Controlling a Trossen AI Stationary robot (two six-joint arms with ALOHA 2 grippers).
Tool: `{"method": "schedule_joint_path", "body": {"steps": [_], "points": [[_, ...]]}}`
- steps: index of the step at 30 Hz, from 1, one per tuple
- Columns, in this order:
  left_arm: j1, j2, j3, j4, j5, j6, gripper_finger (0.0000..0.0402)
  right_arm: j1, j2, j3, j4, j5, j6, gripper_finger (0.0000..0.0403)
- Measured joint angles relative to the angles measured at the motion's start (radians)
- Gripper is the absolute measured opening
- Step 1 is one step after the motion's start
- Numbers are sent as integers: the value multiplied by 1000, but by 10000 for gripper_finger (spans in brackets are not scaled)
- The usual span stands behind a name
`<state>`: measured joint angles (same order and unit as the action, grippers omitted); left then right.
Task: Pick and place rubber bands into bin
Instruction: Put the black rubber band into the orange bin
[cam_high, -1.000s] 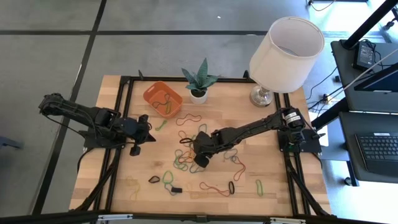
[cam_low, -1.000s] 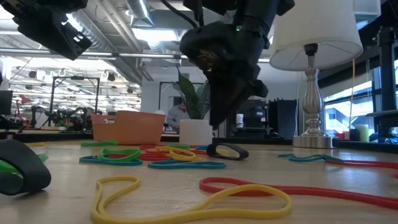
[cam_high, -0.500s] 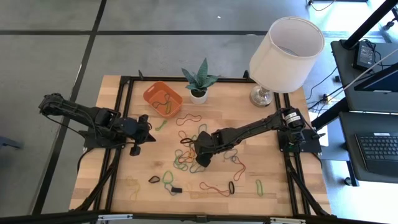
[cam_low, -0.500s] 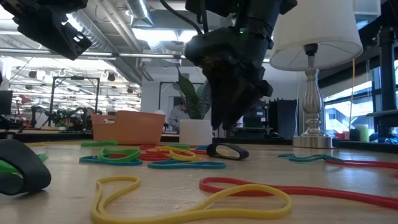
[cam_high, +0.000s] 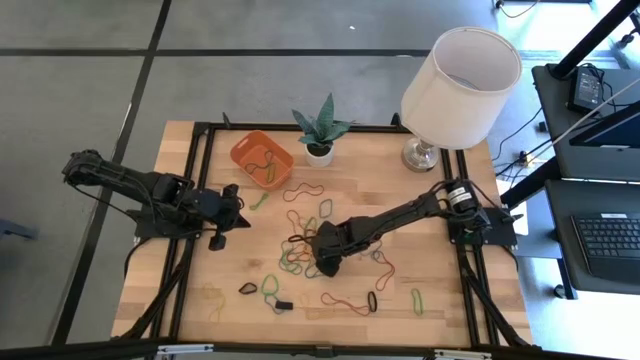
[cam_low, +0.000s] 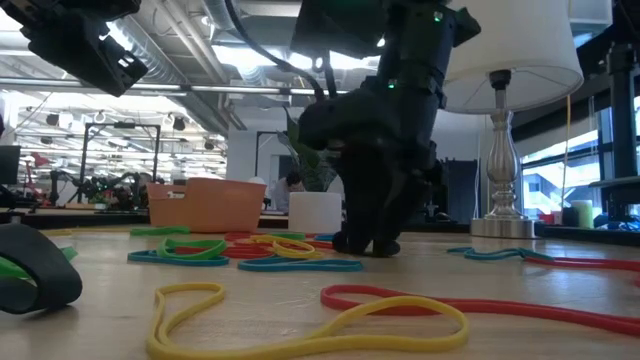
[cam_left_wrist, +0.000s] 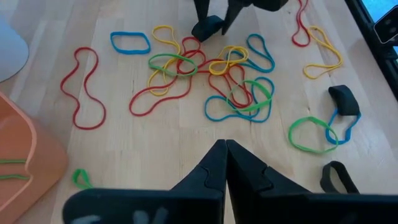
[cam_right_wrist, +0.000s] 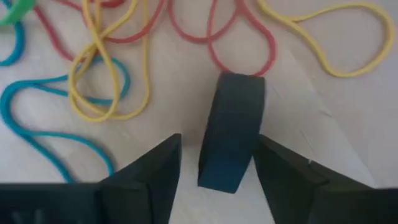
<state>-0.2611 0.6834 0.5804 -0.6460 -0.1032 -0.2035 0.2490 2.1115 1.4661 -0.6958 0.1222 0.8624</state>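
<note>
Many coloured rubber bands (cam_high: 300, 235) lie loose on the wooden table, most in a tangle at its middle (cam_left_wrist: 205, 74). The orange bin (cam_high: 262, 157) stands at the far left with a few bands in it. My right gripper (cam_high: 322, 262) is down at the table in the tangle, open, with its fingers on either side of a wide black rubber band (cam_right_wrist: 230, 130) that lies on the wood. The left wrist view also shows this black band (cam_left_wrist: 208, 28). My left gripper (cam_high: 235, 215) hangs shut over the table's left part, holding nothing (cam_left_wrist: 225, 155). My right gripper comes from above, pointing down, with one finger (cam_right_wrist: 155, 171) on each long side of the black band and its tips at the table (cam_low: 365, 243). A narrow gap shows at one finger. Whether the other finger (cam_right_wrist: 280, 177) touches the band, I cannot tell.
A small plant in a white pot (cam_high: 320, 135) and a lamp (cam_high: 455, 80) stand along the far edge. More bands lie near the front edge (cam_high: 345, 300), with three black ones (cam_left_wrist: 343, 99) among them. A black frame (cam_high: 200, 200) rims the table.
My right gripper has opened and gone down to the table, so that its fingers now stand around the black band. The band has stayed where it lay.
</note>
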Motion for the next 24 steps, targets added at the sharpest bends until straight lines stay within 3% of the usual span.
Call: {"method": "schedule_joint_path", "body": {"steps": [3, 10, 18, 24], "points": [[0, 0, 0, 0, 0, 0, 2, 3, 2, 0, -6, 4, 20, 155], [0, 1, 0, 0, -7, 0, 2, 3, 4, 1, 3, -9, -8, 13], [0, 15, 0, 1, -2, 0, 2, 4, -15, 63, -21, -38, -60, 8], [0, 19, 0, 0, -7, -1, 3, -19, -58, 97, -35, 0, -115, 11]]}}
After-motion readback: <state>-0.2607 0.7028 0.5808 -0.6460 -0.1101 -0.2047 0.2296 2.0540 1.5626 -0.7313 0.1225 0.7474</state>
